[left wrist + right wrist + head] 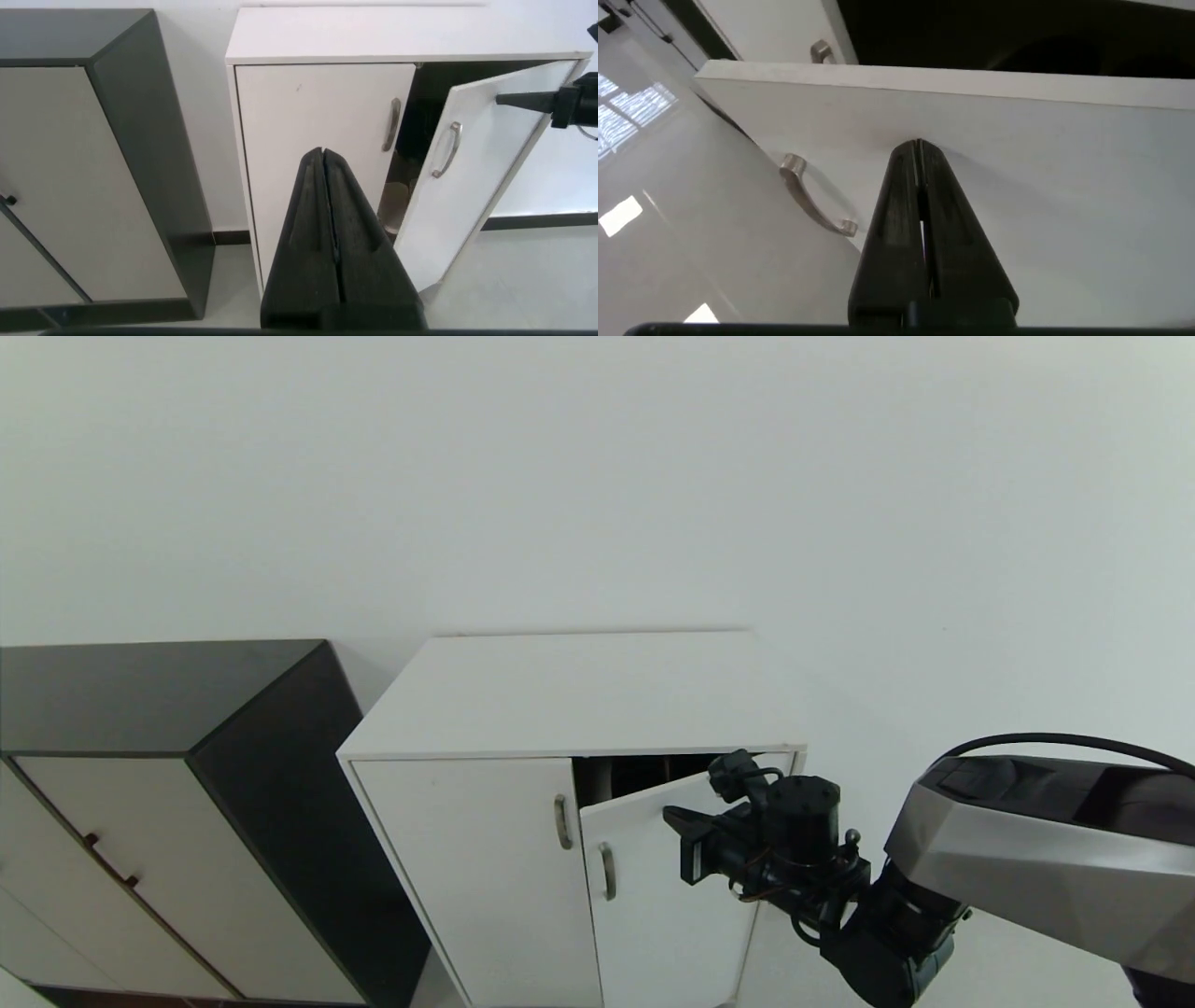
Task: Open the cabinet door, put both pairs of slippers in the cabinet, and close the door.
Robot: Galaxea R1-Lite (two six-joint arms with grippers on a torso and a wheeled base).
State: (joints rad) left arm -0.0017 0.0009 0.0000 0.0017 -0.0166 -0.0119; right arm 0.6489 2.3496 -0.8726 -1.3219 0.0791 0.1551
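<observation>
While the left gripper (pixel 322 154) hangs short of the cabinet (pixel 579 691), fingers pressed together on nothing, the right gripper (pixel 920 149), likewise closed and empty, sits just beside the partly open right-hand door (pixel 653 905); judged: closing under way, opening and stowing slippers done.

No legible text, labels, numbers or signs anywhere: cabinet (pixel 523 784) faces plain, wall (pixel 597 476) blank.
</observation>
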